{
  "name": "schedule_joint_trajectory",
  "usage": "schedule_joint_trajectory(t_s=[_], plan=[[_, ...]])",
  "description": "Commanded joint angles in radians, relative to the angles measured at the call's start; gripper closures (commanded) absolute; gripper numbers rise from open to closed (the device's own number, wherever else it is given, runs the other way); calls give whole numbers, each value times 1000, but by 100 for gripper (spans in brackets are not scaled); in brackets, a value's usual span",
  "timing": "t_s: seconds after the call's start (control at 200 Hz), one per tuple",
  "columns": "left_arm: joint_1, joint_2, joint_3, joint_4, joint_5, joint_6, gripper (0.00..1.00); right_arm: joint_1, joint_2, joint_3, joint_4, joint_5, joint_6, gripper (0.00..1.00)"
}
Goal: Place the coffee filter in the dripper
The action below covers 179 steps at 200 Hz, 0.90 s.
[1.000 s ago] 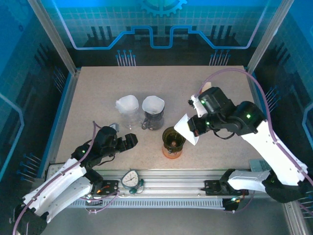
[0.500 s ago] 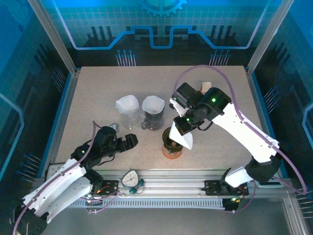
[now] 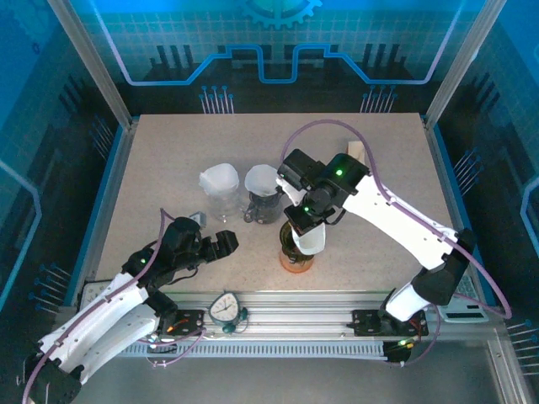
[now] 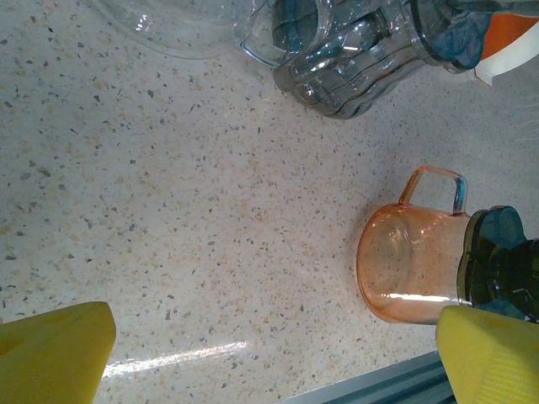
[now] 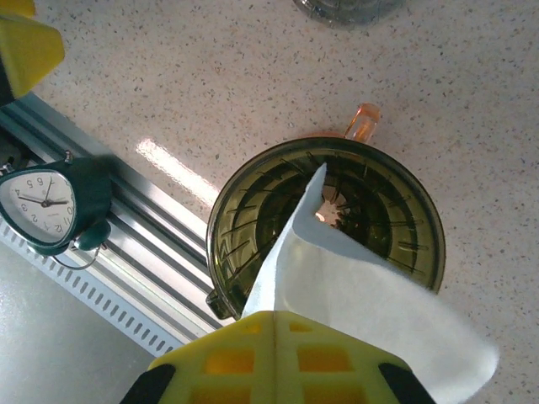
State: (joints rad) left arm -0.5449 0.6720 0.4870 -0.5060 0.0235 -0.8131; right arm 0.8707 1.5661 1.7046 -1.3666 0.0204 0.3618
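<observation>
Coffee filter: is pinched by the right gripper, tip is pointed into the mouth of the dripper.
Left gripper: is held wide, nothing gripped.

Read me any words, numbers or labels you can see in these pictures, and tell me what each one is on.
"5": on the dial of the small green clock, right wrist view.
The other hour numerals on that dial: too small and turned to read for sure.
Dripper and coffee filter: no words, labels or brands on them.
</observation>
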Motion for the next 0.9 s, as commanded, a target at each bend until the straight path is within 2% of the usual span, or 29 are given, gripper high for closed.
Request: schedule_joint_trajectory(t_s=[0.0, 0.355, 0.66, 0.8, 0.891], plan=[[8, -14, -17, 17, 26, 3, 1, 16, 15, -39, 43, -19, -3, 100], [8, -17, -21, 27, 36, -6, 1, 16, 17, -112, 95, 1, 5, 99], [9, 1, 29, 34, 67, 8, 1, 14, -75, -175, 185, 5, 32, 81], [7, 47, 68, 87, 135, 19, 1, 14, -144, -209, 237, 17, 40, 72], [2, 90, 104, 135, 185, 22, 1, 14, -194, -228, 264, 33, 46, 62]])
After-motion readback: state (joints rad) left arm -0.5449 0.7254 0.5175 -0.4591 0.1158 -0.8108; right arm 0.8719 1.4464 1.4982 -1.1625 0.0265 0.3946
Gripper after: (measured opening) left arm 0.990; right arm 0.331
